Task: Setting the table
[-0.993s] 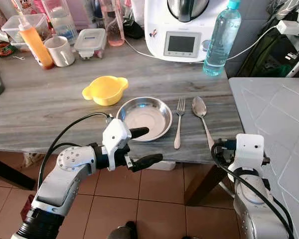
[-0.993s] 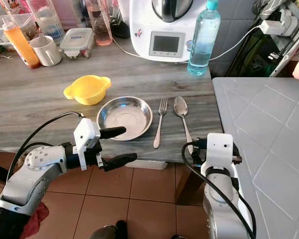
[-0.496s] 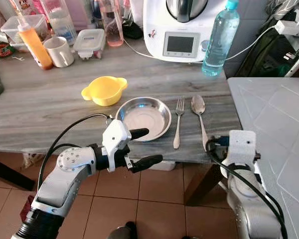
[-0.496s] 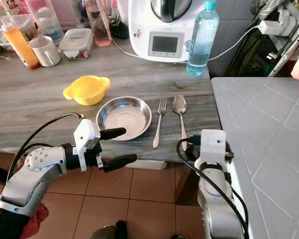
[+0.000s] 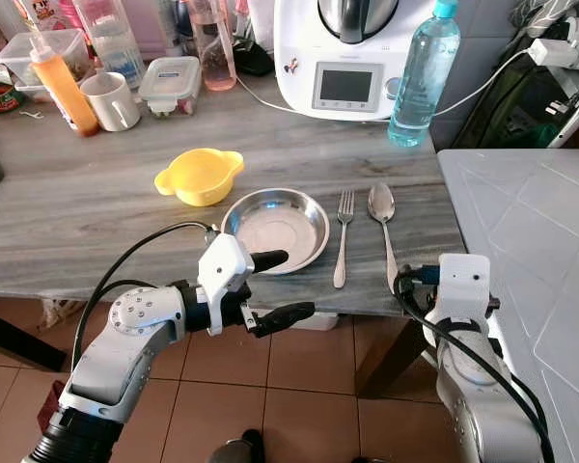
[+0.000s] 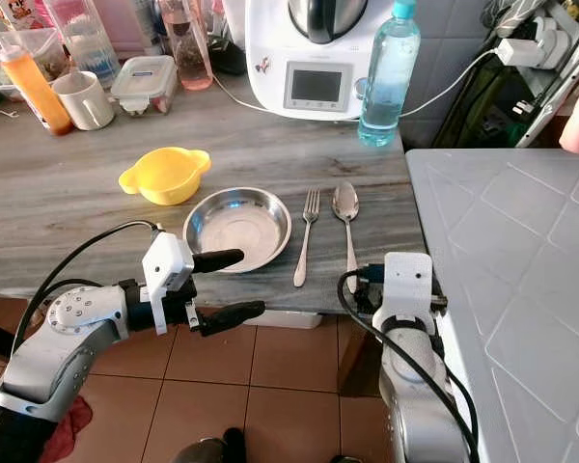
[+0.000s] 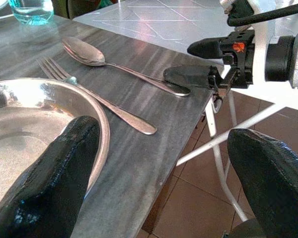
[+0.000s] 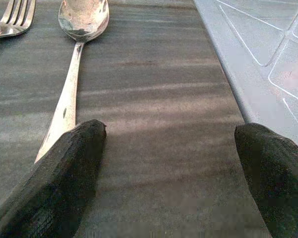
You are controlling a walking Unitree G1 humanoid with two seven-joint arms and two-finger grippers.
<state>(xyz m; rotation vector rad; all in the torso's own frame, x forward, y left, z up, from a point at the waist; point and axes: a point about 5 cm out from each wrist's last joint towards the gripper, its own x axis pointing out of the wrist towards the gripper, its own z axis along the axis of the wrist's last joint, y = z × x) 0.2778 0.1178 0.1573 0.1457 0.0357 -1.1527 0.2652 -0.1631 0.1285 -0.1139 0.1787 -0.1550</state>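
Note:
A steel plate [image 5: 275, 229] lies near the front edge of the grey wooden table [image 5: 77, 222]. A fork [image 5: 343, 236] and then a spoon [image 5: 382, 227] lie to its right, and a yellow bowl [image 5: 200, 175] sits behind it on the left. My left gripper [image 5: 288, 286] is open at the table's front edge, one finger [image 7: 49, 178] over the plate's near rim, the other off the edge. My right gripper [image 8: 174, 163] is open and low over the table's front right corner, one finger [image 8: 59, 173] beside the end of the spoon's handle.
Along the back stand a white kitchen appliance [image 5: 343, 53], a water bottle [image 5: 422, 72], a mug [image 5: 111, 100], an orange sauce bottle [image 5: 63, 85] and several containers. A white tiled-pattern surface [image 5: 531, 222] adjoins the table on the right. Brown floor tiles lie below.
My right arm has moved left and a little forward, closer to the spoon's handle. The left arm and the other tableware have stayed put, but the spoon has turned, its handle end moving left.

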